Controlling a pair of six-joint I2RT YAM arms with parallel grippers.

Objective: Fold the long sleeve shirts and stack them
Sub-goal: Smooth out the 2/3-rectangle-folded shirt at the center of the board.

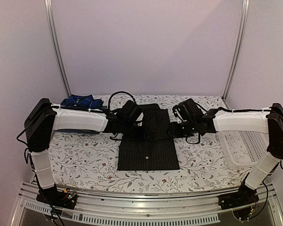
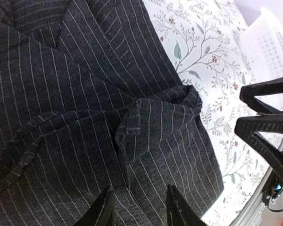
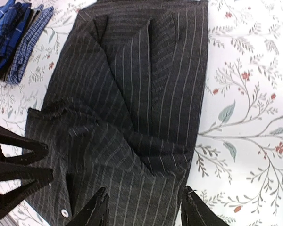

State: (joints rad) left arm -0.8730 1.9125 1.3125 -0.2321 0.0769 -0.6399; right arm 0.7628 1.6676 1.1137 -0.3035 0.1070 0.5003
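A black pinstriped shirt [image 1: 148,147] lies partly folded on the middle of the table, its lower part flat and its upper part bunched. My left gripper [image 1: 136,126] hovers over its middle and my right gripper [image 1: 177,125] over its upper right edge. In the left wrist view the left gripper [image 2: 139,207] is open just above the rumpled pinstriped cloth [image 2: 85,117], holding nothing. In the right wrist view the right gripper [image 3: 146,212] is open above the shirt's folded edge [image 3: 141,117], also empty. A folded blue plaid shirt [image 1: 80,101] lies at the back left and also shows in the right wrist view [image 3: 14,33].
A white mesh basket [image 1: 247,148] stands at the right edge of the table under the right arm. The tablecloth [image 1: 85,160] is white with a floral print. Metal frame posts stand at the back corners.
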